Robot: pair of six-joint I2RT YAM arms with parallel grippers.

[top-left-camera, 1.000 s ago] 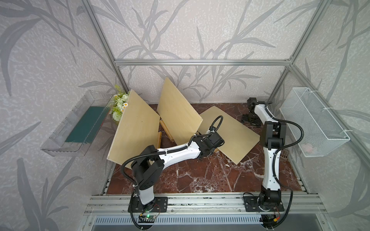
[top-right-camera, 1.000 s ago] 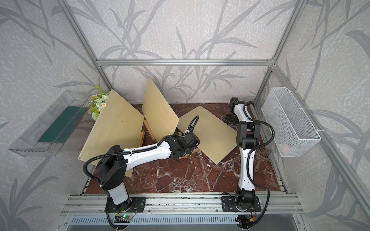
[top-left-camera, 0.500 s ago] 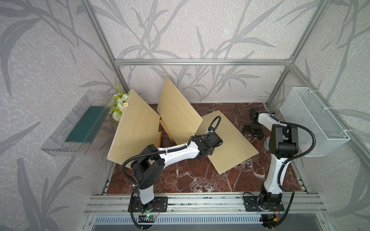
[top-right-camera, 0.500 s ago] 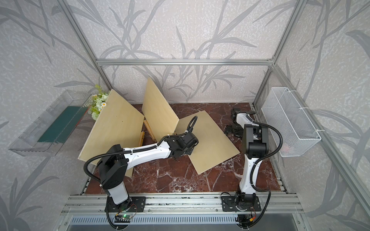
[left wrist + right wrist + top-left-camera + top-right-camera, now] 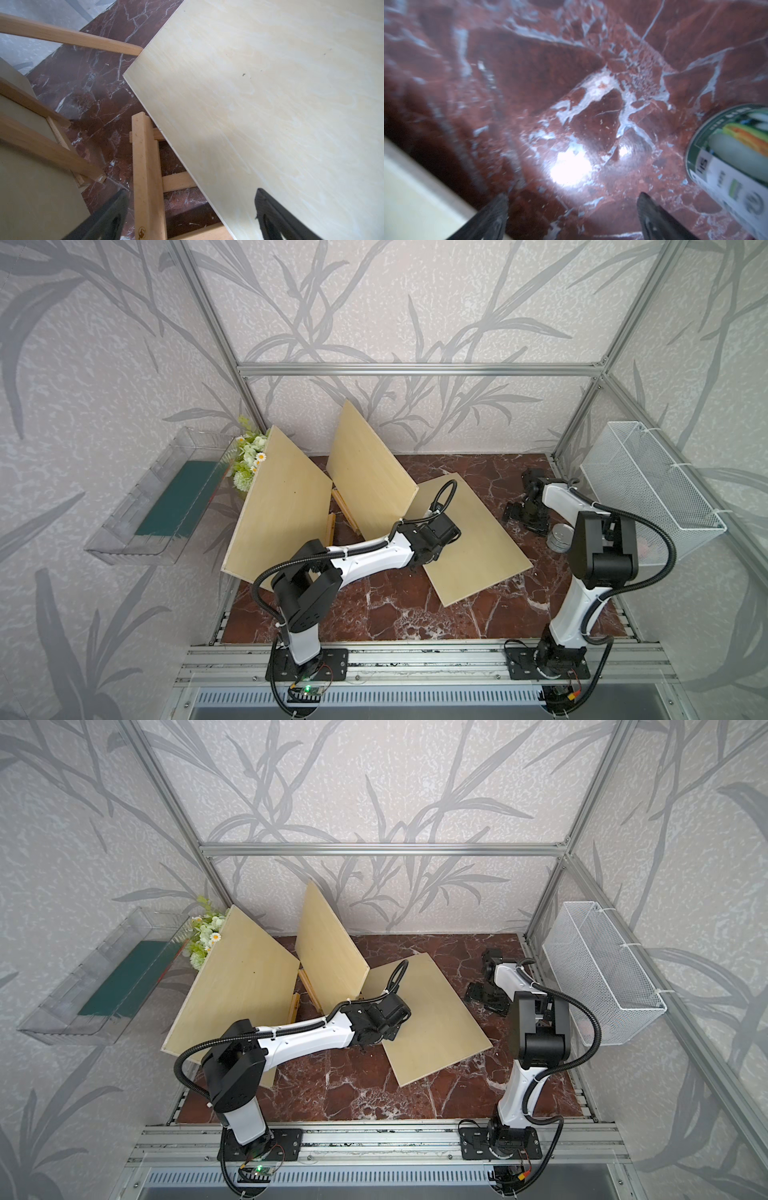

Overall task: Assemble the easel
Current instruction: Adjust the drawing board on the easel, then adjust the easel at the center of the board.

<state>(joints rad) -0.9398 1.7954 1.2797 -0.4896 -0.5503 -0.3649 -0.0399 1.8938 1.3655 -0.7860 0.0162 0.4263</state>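
Left claw [image 5: 191,192] spread wide, empty, over easel frame [image 5: 146,166] and board [image 5: 270,104] edge. Frame on tabletop [image 5: 93,87], partly beneath board. Right claw [image 5: 572,196] spread wide, empty, near can [image 5: 733,149].

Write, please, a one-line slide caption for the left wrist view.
Open left pincer straddles a wooden easel post and the edge of a pale board above the red marble tabletop.
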